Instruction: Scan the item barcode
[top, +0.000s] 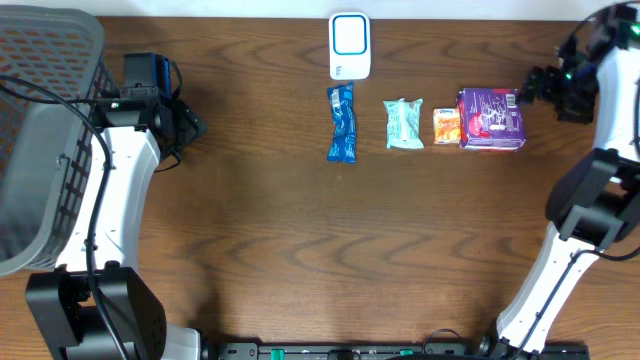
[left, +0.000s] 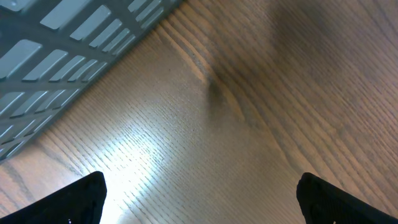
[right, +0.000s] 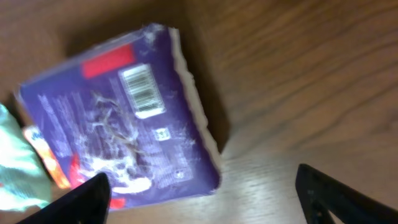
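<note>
Overhead, a crinkled purple packet is lying flat on the wood-grain bench; right gripper is hovering beside it, jaws spread. Left gripper is gaping wide near a grey mesh basket.

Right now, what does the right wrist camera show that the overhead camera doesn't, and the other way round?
Only the right wrist view shows the white barcode label on the purple crinkly snack packet, close up.

Only the overhead view shows the white scanner with a blue square, the blue wrapped bar, the grey mesh basket and the left gripper, open over bare wood.

Both show the purple packet, the small orange packet and pale green pouch beside it, the brown wooden table, and the right gripper near the purple packet.
</note>
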